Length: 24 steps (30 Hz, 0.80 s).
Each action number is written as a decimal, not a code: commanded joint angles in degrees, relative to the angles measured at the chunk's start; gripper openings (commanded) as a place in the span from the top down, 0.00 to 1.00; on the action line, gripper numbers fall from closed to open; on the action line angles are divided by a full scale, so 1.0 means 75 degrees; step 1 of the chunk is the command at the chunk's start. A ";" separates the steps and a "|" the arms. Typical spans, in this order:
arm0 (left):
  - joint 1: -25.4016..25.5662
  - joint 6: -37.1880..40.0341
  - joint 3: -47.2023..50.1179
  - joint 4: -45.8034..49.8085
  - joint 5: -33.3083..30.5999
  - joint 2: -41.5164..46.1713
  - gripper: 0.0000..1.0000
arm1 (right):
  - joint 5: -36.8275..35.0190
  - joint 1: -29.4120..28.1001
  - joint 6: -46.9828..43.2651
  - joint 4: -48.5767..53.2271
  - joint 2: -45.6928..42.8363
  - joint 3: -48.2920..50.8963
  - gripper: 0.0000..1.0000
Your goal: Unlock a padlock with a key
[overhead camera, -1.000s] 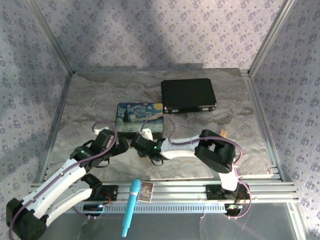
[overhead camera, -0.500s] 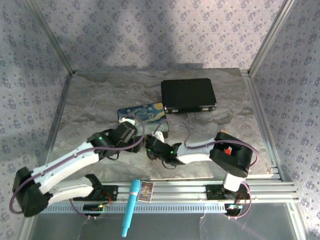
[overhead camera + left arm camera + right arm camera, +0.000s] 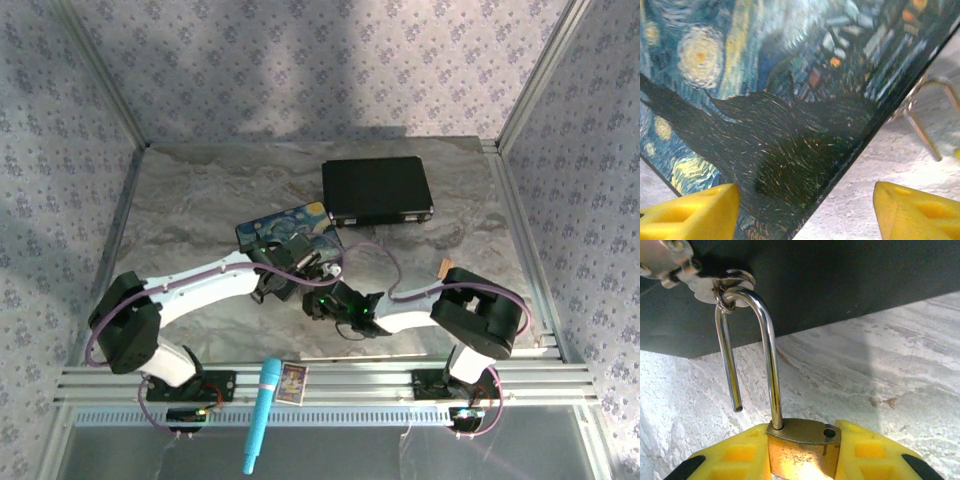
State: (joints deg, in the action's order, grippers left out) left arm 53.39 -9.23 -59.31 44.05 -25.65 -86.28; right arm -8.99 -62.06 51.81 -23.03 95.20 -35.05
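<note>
"Top external view, biggest first: the grey marbled table (image 3: 200, 190), a flat black rectangular case (image 3: 376, 190) at the back, and the starry-night painted box (image 3: 280, 225) lying askew just in front of it. A second ago that box sat square to the table; it has since swung round."

"Both arms have shifted too. The left gripper (image 3: 300, 262) was off by the box's left side; now it reaches over the near edge. On its wrist camera the yellow fingers (image 3: 690, 212) stand spread above the lid, with nothing between them."

"Where's the lock?"

"Right wrist view: the right gripper (image 3: 802, 462) pinches the small brass-yellow padlock (image 3: 800, 440) by its body, at the front of the box. Its silvery shackle (image 3: 767, 340) is already sprung. The short leg hangs free, and the bow is hooked through the metal clasp ring (image 3: 732, 282)."

"So what's left?"

"Unhooking, I'd say. Keep that pinch firm and turn the body so the free leg threads back out of the ring. No tugging, or the box will skid. The left gripper would do well to press the lid steady first."
</note>
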 commanded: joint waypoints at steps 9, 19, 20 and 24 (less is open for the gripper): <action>-0.0198 0.0788 0.0162 0.0170 -0.0094 -0.0724 0.50 | -0.0401 -0.0017 0.1224 -0.0564 0.0535 0.0131 0.82; -0.0052 0.1081 0.0256 0.0241 -0.0248 -0.1150 0.66 | -0.1056 -0.0092 0.1985 -0.1800 0.1031 0.0277 0.84; -0.0050 0.1111 0.0276 0.0212 -0.0183 -0.1180 0.66 | -0.1178 -0.0104 0.2106 -0.1957 0.1018 0.0365 0.84; -0.0018 0.1220 0.0408 0.0043 -0.0155 -0.1232 0.71 | -0.1245 -0.0023 0.2322 -0.2800 0.1198 0.0566 0.86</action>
State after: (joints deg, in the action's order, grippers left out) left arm 53.80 -1.34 -60.29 43.05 -32.99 -91.24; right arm -15.07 -63.26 65.04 -40.73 100.55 -31.90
